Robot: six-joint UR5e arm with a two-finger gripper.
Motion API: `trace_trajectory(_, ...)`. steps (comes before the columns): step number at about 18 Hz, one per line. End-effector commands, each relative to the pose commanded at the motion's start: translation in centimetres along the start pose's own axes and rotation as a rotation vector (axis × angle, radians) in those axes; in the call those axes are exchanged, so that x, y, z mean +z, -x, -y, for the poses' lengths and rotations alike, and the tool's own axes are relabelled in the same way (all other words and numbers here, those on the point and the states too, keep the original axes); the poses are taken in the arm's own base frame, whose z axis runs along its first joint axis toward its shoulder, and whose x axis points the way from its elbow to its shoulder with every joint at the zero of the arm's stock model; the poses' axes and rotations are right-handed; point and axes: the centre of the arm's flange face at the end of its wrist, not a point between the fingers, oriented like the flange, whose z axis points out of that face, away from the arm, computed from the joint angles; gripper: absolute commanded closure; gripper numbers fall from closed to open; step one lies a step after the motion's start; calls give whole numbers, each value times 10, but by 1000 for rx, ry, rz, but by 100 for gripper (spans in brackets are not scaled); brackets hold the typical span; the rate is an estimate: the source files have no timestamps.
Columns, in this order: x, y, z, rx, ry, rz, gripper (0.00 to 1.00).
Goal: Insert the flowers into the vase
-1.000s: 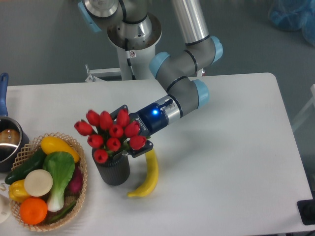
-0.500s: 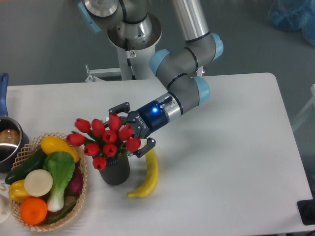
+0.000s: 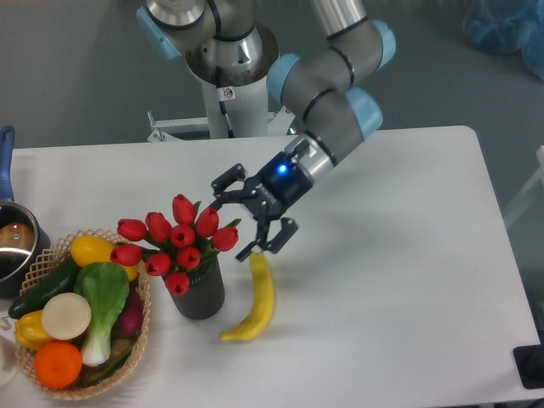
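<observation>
The flowers (image 3: 174,242), a bunch of red tulip buds with green leaves, stand in the dark ribbed vase (image 3: 197,295) left of the table's middle. The buds spread wider than the vase mouth and hide it. My gripper (image 3: 252,217) hangs open just to the right of the bunch and above it, with its fingers spread and nothing between them. It does not touch the flowers.
A yellow banana (image 3: 257,299) lies on the table right beside the vase, under the gripper. A woven basket (image 3: 139,336) of vegetables and fruit sits close on the vase's left. A dark pot (image 3: 13,242) stands at the far left edge.
The gripper opened, let go of the flowers and drew back up and to the right. The bunch has settled lower into the vase.
</observation>
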Motion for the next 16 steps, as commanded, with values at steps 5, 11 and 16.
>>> trace_trajectory(5,-115,43,-44,-58,187,232,0)
trace_trajectory(11,-232,55,-74,-126,451,436,0)
trace_trajectory(16,-276,29,-63,-154,747,506,0)
